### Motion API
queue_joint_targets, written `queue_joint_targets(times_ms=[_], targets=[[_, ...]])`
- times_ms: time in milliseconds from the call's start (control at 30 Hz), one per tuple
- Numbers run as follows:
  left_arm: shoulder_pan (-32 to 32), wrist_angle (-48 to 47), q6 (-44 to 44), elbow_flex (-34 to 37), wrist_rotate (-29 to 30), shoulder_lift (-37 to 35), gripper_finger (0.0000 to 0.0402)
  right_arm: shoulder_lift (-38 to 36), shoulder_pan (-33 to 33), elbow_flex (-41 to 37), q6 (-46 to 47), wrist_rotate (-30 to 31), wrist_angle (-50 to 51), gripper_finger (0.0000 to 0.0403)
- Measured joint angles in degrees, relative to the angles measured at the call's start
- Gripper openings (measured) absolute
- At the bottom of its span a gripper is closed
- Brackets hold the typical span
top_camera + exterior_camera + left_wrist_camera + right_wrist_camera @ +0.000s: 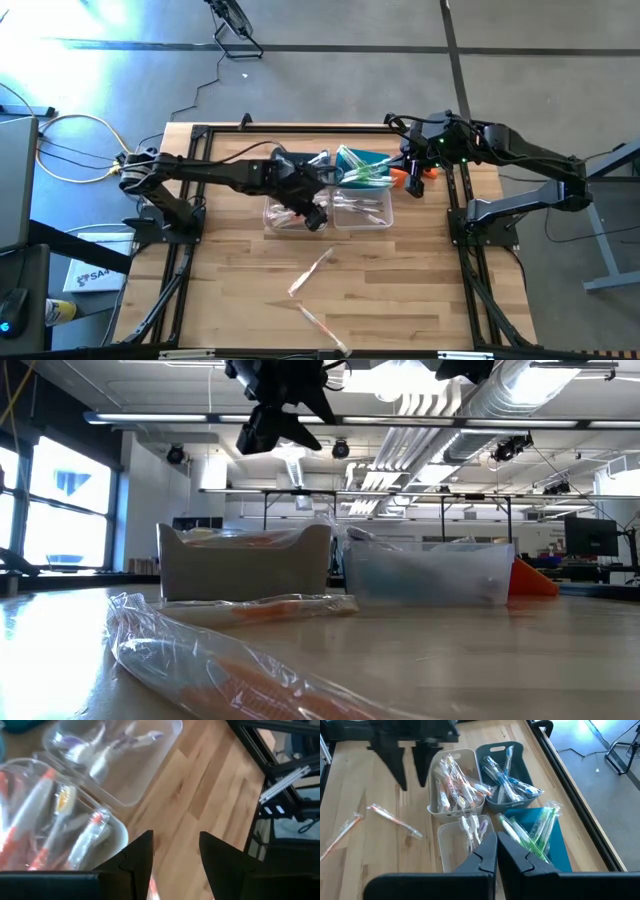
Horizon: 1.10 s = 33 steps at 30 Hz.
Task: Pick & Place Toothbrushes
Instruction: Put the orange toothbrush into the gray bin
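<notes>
From overhead we look straight down on the whole table [400, 290] and both arms. At table-top height we face level across it into the room — wrapped toothbrushes [200, 655] close up. Each wrist camera peers past its own fingers at the bins [454, 780]; the left sits much nearer — all four views share them.

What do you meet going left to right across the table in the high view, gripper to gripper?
Left gripper, open, over the bin of orange-handled toothbrushes → clear bin of whitish toothbrushes → stiff orange object → right gripper, shut.
</notes>
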<state>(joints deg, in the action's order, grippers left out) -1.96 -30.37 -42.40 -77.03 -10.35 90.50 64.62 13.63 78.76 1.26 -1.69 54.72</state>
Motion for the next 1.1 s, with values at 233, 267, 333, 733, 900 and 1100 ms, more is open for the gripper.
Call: queue_joint_targets(times_ms=[233,267,333,733,900,1100], targets=[[4.08,0.0,-1.61,0.0,0.04,0.0,0.0156,0.0,0.0,0.0,-0.06,-0.27,0.0,0.0004],[4.8,0.01,-1.64,0.0,0.32,0.0,0.0156,0.0,0.0,0.0,-0.26,-0.58,0.0,0.0004],[6.29,0.0,-2.29,0.0,1.27,0.0,0.0156,-0.02,0.0,0.0,-1.26,-1.56,0.02,0.0004],[14.43,-0.49,-13.72,0.0,7.72,0.52,0.0156,0.0,-0.01,0.0,-3.04,-1.86,0.0,0.0004],[17.7,-1.23,-15.4,0.02,11.93,1.74,0.0156,0.0,-0.02,0.0,-3.04,-1.88,-0.02,0.0004],[20.49,-4.03,-18.19,0.09,18.8,5.99,0.0156,-0.02,0.0,-0.04,-3.04,-1.88,0.2,0.0004]])
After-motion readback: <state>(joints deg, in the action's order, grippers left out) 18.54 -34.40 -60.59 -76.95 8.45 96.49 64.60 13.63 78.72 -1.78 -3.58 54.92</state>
